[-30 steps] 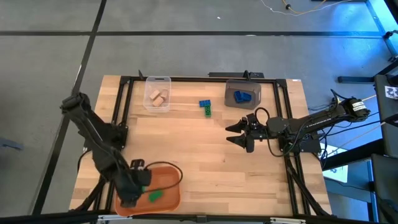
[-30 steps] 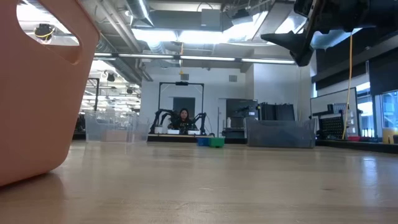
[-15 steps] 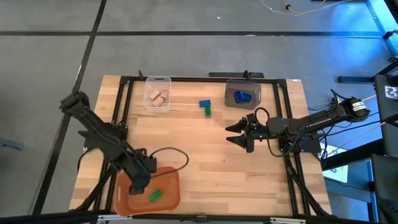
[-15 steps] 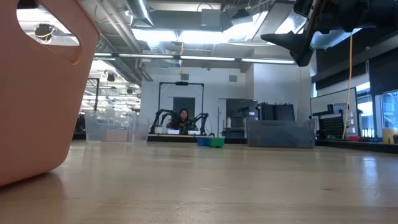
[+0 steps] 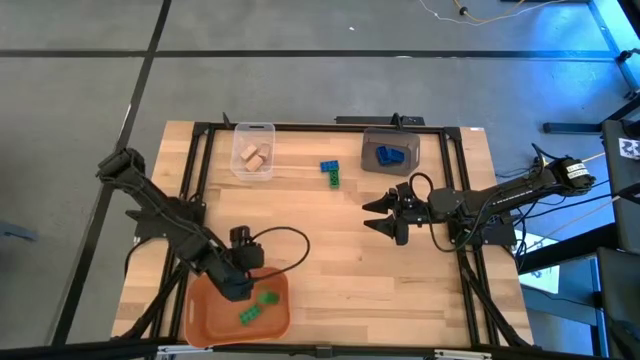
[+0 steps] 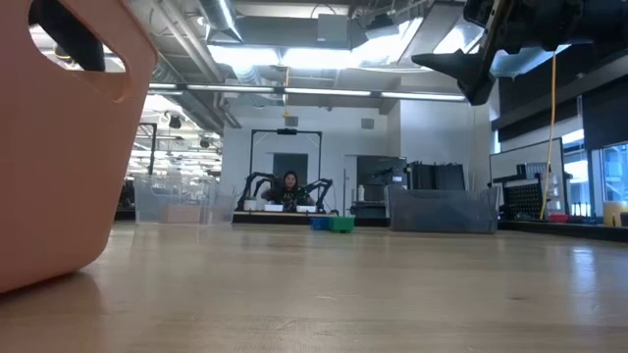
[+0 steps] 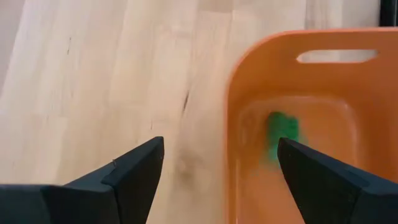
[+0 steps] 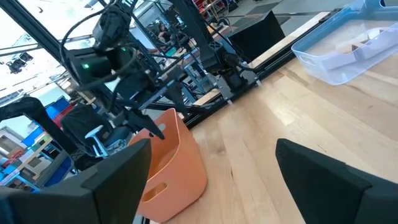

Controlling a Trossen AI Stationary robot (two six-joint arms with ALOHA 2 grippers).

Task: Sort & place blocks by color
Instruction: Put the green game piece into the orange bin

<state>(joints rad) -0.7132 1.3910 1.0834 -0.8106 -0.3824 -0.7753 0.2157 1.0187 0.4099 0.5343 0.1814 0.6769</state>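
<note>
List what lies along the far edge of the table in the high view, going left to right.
Clear bin holding tan blocks → loose blue block with a green block touching it → grey bin holding blue blocks.

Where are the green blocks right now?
High view: two green blocks lie in the orange bin, near-left table corner; a third touches a blue block.

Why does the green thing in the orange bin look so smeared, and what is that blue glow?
Left wrist view: the green block in the orange bin is blurred. High view: blue light tints the floor at the upper right. Low view: ceiling lights glare brightly.
</note>
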